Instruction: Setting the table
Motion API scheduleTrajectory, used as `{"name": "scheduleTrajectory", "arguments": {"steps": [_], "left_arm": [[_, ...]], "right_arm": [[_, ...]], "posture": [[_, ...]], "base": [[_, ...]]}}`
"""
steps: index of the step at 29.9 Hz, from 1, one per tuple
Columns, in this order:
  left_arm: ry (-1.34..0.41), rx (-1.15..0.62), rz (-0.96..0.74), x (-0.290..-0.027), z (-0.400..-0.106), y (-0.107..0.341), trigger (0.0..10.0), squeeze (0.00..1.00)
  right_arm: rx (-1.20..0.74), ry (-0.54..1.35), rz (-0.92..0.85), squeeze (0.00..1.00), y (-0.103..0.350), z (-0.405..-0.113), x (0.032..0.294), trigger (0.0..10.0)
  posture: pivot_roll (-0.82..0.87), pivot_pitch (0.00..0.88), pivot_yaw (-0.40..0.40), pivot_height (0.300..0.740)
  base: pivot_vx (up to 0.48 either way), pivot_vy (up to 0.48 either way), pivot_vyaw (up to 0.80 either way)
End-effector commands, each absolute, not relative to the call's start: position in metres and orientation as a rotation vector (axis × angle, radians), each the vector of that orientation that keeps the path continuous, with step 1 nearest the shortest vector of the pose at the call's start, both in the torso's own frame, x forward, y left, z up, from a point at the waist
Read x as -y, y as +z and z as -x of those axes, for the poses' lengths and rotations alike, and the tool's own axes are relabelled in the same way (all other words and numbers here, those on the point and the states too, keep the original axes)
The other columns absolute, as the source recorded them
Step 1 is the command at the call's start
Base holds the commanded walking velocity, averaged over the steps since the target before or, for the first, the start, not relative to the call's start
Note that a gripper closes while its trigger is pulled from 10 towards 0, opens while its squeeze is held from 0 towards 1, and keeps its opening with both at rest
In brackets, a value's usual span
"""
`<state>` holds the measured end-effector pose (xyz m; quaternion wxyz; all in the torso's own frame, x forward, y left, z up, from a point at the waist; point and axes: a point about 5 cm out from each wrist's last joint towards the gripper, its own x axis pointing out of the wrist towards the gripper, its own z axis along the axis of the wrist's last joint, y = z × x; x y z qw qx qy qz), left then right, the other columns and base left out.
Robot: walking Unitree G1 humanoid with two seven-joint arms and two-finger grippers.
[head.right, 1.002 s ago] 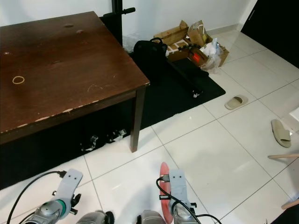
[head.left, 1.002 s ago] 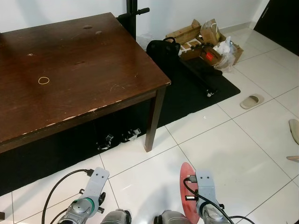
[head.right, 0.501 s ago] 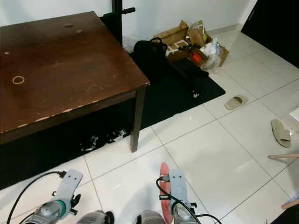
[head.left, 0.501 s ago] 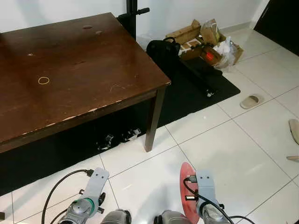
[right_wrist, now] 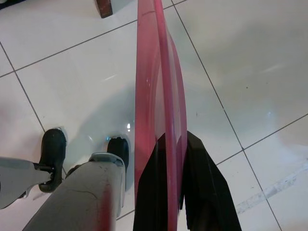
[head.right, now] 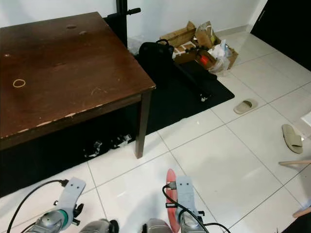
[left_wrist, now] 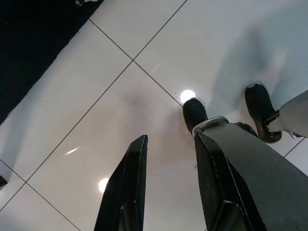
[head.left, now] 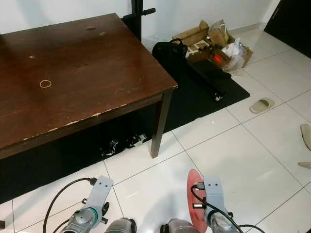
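Red plate (right_wrist: 159, 96) edge-on, clamped in right gripper (right_wrist: 175, 144), above floor tiles (right_wrist: 250, 72)

Your two head views look forward and down from standing height — both share the brown table (head.left: 73, 73), the black mat (head.left: 204, 92) and the white tiled floor (head.left: 233, 160), the right eye shifted slightly sideways. Each wrist camera points steeply down along its own black fingers (left_wrist: 126, 192) — close to the same tiles, with the robot's feet (right_wrist: 53, 147) in view.
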<state>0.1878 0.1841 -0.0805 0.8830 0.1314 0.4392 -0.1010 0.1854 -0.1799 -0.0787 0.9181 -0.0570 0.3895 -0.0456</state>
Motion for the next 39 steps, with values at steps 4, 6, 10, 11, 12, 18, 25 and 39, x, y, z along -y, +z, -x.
{"name": "scheduleTrajectory", "arguments": {"steps": [4,6,10,11,12,18,25,39], "left_arm": [[-0.210,-0.946,-0.279,-0.186,-0.180,-0.084,10.0,0.00],[-0.211,-0.945,-0.279,-0.186,-0.180,-0.084,10.0,0.00],[-0.215,-0.943,-0.281,-0.185,-0.180,-0.084,10.0,0.00],[-0.215,-0.943,-0.281,-0.185,-0.180,-0.084,10.0,0.00],[-0.218,-0.939,-0.281,-0.184,-0.181,-0.084,10.0,0.00],[-0.221,-0.930,-0.279,-0.182,-0.183,-0.083,10.0,0.00],[-0.227,-0.913,-0.276,-0.180,-0.187,-0.081,10.0,0.00],[-0.232,-0.891,-0.272,-0.179,-0.194,-0.078,10.0,0.00]], "right_arm": [[-0.816,-0.101,0.117,0.00,-0.081,-0.180,0.180,10.0],[-0.817,-0.101,0.116,0.00,-0.081,-0.180,0.180,10.0],[-0.818,-0.102,0.115,0.00,-0.081,-0.180,0.180,10.0],[-0.818,-0.102,0.115,0.00,-0.081,-0.180,0.180,10.0],[-0.819,-0.102,0.115,0.00,-0.082,-0.180,0.180,10.0],[-0.819,-0.101,0.114,0.00,-0.082,-0.180,0.179,10.0],[-0.817,-0.101,0.114,0.00,-0.081,-0.180,0.179,10.0],[-0.815,-0.100,0.114,0.00,-0.081,-0.181,0.179,10.0]], "posture": [[-0.07,0.000,0.021,0.740],[-0.07,0.000,0.021,0.740],[-0.07,0.000,0.024,0.740],[-0.07,0.000,0.024,0.740],[-0.07,0.000,0.022,0.740],[-0.07,0.000,0.022,0.740],[-0.07,0.000,0.021,0.740],[-0.07,0.000,0.021,0.740]], "base": [[0.000,0.000,0.00],[0.000,0.000,0.00],[0.000,0.000,0.00],[0.000,0.000,0.00],[0.000,0.000,0.00],[0.000,0.000,0.00],[0.000,0.000,0.00],[0.000,0.000,0.00]]}}
